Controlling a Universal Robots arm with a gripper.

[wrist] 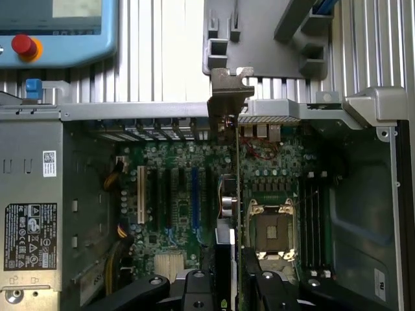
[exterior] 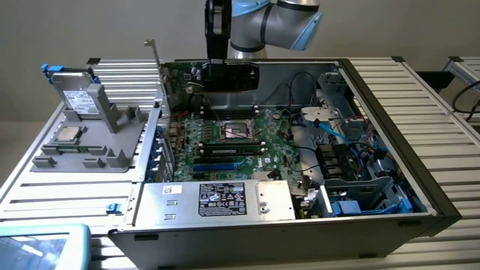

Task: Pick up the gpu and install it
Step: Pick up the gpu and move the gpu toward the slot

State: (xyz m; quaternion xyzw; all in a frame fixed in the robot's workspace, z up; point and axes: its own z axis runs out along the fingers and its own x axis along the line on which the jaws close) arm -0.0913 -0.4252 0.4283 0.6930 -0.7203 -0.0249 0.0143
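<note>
The gripper [exterior: 217, 63] is clenching the flat, black-faced gpu with its silver bracket [exterior: 232, 77] above the green motherboard [exterior: 188, 132]. The installing step in hand seemingly calls for exact slot alignment.

Robotics lab: open computer case [exterior: 262, 244] mid-frame on slatted aluminium table [exterior: 420, 95], robot arm [exterior: 277, 22] top centre, teach pendant [exterior: 41, 247] lower left.

Open computer case [exterior: 420, 185], centre frame, on a slatted aluminium table [exterior: 442, 112]; motherboard [exterior: 225, 140] exposed inside, labelled power supply [exterior: 217, 199] at its lower edge. Grey fixture [exterior: 120, 121], upper left, carrying a silver drive [exterior: 75, 97]. Blue-framed pendant [exterior: 41, 247], lower left.
</note>
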